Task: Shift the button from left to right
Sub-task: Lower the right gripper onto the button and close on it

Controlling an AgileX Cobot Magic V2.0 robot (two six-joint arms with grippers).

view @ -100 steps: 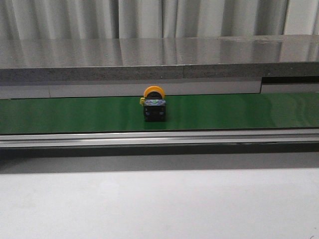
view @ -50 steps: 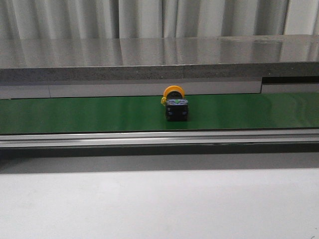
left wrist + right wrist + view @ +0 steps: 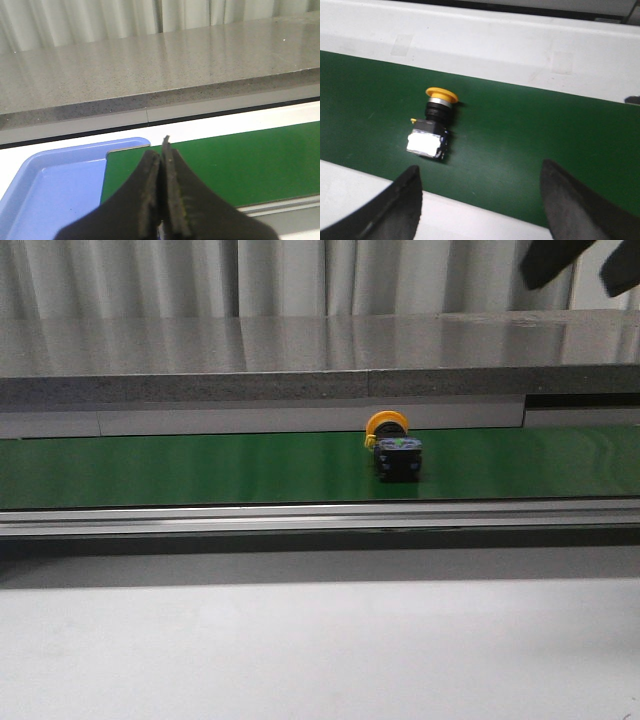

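The button [image 3: 394,452], orange-yellow cap on a boxy black body, lies on its side on the green belt [image 3: 150,468], right of the middle. In the right wrist view the button [image 3: 434,129] lies on the belt with its cap pointing to the far rail. My right gripper [image 3: 480,168] is open and empty above the belt's near edge, apart from the button. Its two dark fingers [image 3: 548,262] show at the top right of the front view, well above the belt. My left gripper [image 3: 161,151] is shut and empty over the belt's left end.
A blue tray [image 3: 60,185] sits against the belt's left end [image 3: 240,160]. A metal rail [image 3: 320,517] runs along the belt's near side, with a white table surface in front. A grey stone-like ledge [image 3: 300,360] runs behind the belt.
The button has travelled to the right along the belt, from the middle to right of it. My right gripper's fingers have come into the front view at the top right.
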